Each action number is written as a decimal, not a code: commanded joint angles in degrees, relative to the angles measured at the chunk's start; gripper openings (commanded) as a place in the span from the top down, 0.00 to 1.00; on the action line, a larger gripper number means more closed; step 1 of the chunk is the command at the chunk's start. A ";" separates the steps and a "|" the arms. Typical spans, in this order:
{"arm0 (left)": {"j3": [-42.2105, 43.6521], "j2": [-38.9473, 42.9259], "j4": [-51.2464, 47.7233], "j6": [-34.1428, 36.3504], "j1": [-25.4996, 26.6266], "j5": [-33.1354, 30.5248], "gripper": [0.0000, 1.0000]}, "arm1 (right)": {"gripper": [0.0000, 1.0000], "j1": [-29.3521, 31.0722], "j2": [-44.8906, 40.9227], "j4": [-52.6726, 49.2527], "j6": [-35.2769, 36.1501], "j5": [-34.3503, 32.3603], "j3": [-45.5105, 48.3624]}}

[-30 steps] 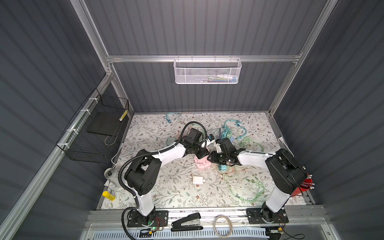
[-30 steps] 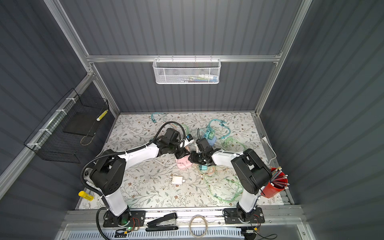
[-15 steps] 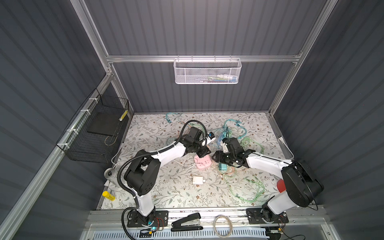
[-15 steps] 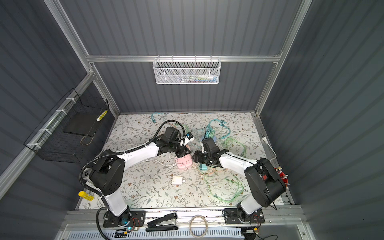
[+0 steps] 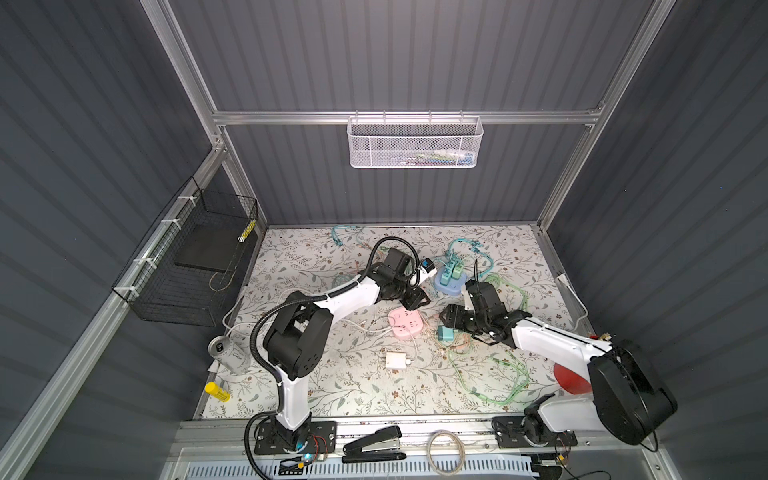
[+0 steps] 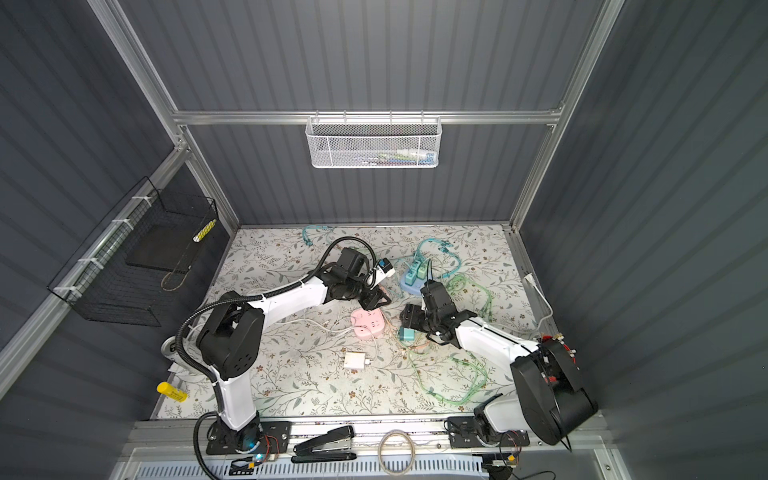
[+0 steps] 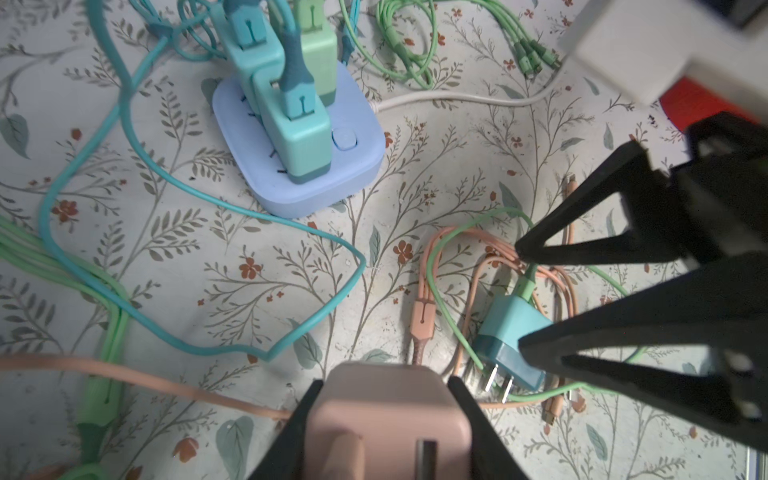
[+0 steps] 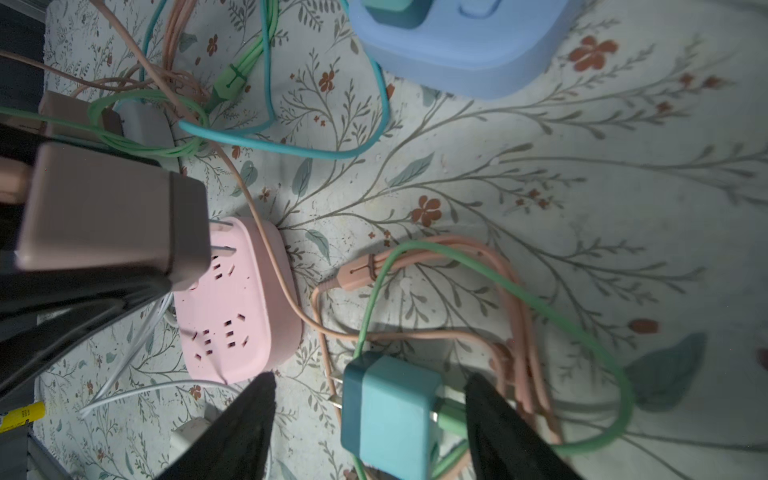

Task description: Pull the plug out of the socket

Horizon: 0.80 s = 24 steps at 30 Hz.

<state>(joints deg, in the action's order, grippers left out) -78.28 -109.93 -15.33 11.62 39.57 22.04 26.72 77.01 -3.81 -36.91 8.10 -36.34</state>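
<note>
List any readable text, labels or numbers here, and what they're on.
No text is readable.
Yellow tube with dark print on its label: too blurred.
Items in white mesh wall basket: too small.
Dusty-pink square plug, pink oval power strip, blue power strip: no print seen.

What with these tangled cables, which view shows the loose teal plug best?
Right wrist view: the teal plug lies close up, prongs and green cable plain. The left wrist view has it partly behind a finger; both top views show a tiny block.
</note>
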 commanded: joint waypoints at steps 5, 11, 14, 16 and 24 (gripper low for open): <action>-1.59 -1.27 -1.36 -3.60 2.30 1.34 0.83 | 0.22 -2.72 -4.65 0.01 1.00 -2.38 3.06; -5.40 -4.31 -3.98 -5.85 2.93 0.51 0.80 | 0.22 -3.58 -5.22 -0.70 1.10 -1.93 3.71; -5.95 -5.07 -3.90 -7.37 2.89 1.13 0.79 | 0.22 -3.68 -5.21 -0.60 0.96 -1.68 4.05; -6.66 -5.77 -4.43 -8.31 2.96 1.56 0.79 | 0.22 -3.73 -5.21 -0.47 0.82 -1.51 4.30; -10.75 -9.10 -10.83 -10.51 2.92 2.17 0.78 | 0.21 -3.81 -4.77 -0.31 0.61 -0.84 4.75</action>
<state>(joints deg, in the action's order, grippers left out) -86.54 -117.97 -21.98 3.03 42.46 22.63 23.22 72.38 -3.97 -36.64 7.07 -32.23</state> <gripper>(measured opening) 0.443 0.786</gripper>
